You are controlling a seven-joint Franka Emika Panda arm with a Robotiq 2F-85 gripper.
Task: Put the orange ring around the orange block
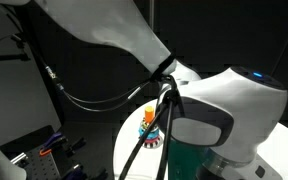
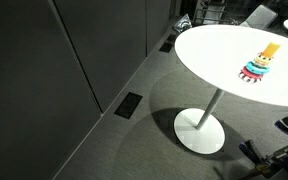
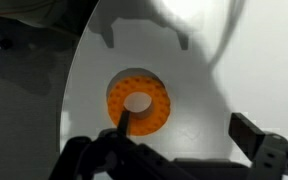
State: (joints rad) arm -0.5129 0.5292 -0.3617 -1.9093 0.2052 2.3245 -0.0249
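Just beneath claw [image 3: 184,128], orange ring [image 3: 159,105]

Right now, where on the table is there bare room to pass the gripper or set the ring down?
Free: in an exterior view, the broad white table from its rim across to the ring-stack toy. In the wrist view, the strip between the orange ring and one finger of the open gripper. Crowded: only right at the toy.
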